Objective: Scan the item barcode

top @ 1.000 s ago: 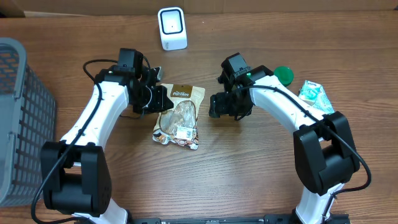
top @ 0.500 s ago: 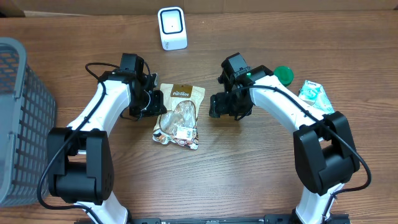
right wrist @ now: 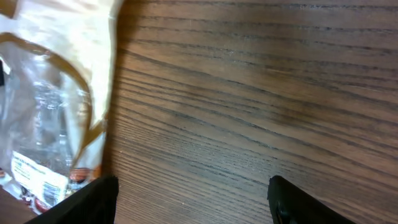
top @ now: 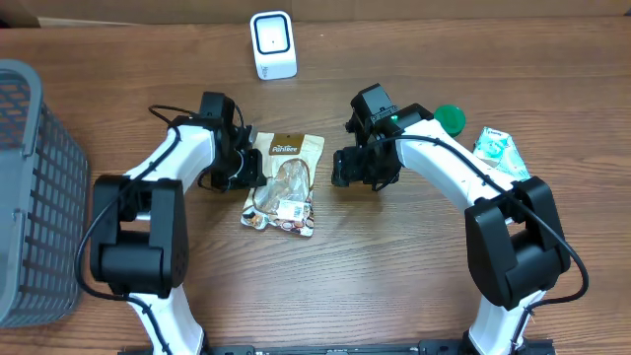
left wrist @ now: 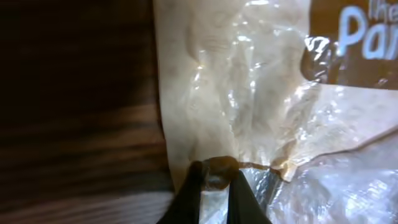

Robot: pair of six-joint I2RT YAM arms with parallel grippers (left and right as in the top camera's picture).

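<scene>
A tan and clear snack bag (top: 284, 179) lies flat on the wooden table, with a white barcode label (top: 292, 209) near its lower end. My left gripper (top: 248, 166) is at the bag's left edge. In the left wrist view its black fingertips (left wrist: 194, 186) are shut, pressing on top of the bag's (left wrist: 249, 93) crinkled film. My right gripper (top: 353, 168) hovers just right of the bag, open with only bare wood between its fingers (right wrist: 93, 199). The bag (right wrist: 50, 118) and its label (right wrist: 37, 177) show at the left of the right wrist view. The white scanner (top: 272, 44) stands at the back.
A grey mesh basket (top: 30, 187) fills the left edge of the table. A green round lid (top: 451, 119) and a green-white packet (top: 501, 153) lie behind the right arm at the right. A cardboard wall runs along the back.
The left arm's elbow has swung right, closer to the bag, while its shut gripper stays at the bag's left edge. The right arm and the bag have not moved.
</scene>
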